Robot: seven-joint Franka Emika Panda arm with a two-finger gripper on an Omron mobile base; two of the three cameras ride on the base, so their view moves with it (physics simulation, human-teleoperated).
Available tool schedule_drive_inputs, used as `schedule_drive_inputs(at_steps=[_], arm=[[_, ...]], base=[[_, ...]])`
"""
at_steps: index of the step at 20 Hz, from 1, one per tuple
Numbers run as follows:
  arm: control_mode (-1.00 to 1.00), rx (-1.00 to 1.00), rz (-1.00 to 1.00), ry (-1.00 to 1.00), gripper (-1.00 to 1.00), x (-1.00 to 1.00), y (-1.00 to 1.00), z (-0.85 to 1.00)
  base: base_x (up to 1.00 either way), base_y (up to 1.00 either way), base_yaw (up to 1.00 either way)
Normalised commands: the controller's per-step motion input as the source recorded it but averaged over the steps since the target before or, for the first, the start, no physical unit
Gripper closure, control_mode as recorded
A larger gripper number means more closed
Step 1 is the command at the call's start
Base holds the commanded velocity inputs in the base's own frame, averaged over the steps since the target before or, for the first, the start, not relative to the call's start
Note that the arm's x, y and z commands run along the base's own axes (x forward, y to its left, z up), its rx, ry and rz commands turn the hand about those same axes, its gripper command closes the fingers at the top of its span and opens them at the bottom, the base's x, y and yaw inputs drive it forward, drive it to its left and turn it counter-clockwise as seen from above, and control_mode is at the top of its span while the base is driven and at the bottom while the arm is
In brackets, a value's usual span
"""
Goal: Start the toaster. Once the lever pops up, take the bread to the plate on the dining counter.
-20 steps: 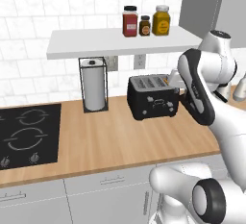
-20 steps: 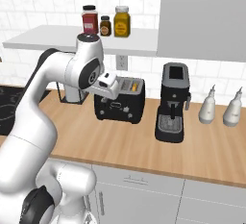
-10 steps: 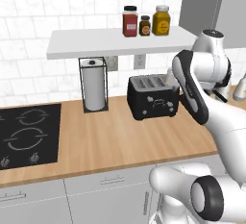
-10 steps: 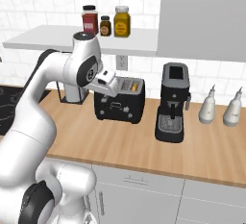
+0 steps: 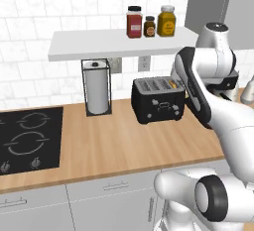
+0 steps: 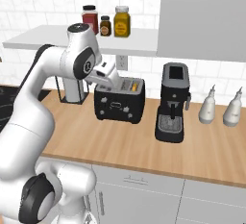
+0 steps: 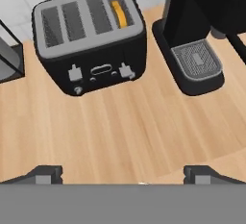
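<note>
The black toaster (image 5: 158, 99) (image 6: 119, 101) (image 7: 90, 38) stands on the wooden wall counter, with two grey levers on its front. The golden crust of the bread (image 7: 118, 14) (image 6: 135, 87) (image 5: 174, 83) shows in the rightmost slot. My gripper (image 7: 122, 174) is open and empty, hovering above the counter in front of the toaster and looking down at it. In the right base view the hand (image 6: 106, 75) sits over the toaster's left part. The plate and the dining counter are out of view.
A black coffee machine (image 6: 173, 102) (image 7: 202, 31) stands right of the toaster, two white bottles (image 6: 221, 107) beyond it. A paper towel holder (image 5: 96, 87) is left of the toaster, a stovetop (image 5: 27, 138) further left. A shelf with jars (image 5: 149, 23) hangs above.
The arm has moved up and to the left a little; the toaster and bread stay put.
</note>
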Motion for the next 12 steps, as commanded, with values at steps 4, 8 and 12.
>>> schedule_drive_inputs(at_steps=[4,8,12], arm=[[-1.0,-0.05,-0.01,-0.11,-1.0,0.0,-0.09,0.18],[-1.0,-0.02,0.0,-0.1,-1.0,0.0,-0.04,0.07],[-1.0,0.0,0.0,-0.05,-1.0,-0.01,0.0,0.01]], base=[[0.0,0.0,0.0],[0.0,0.0,0.0],[0.0,0.0,0.0]])
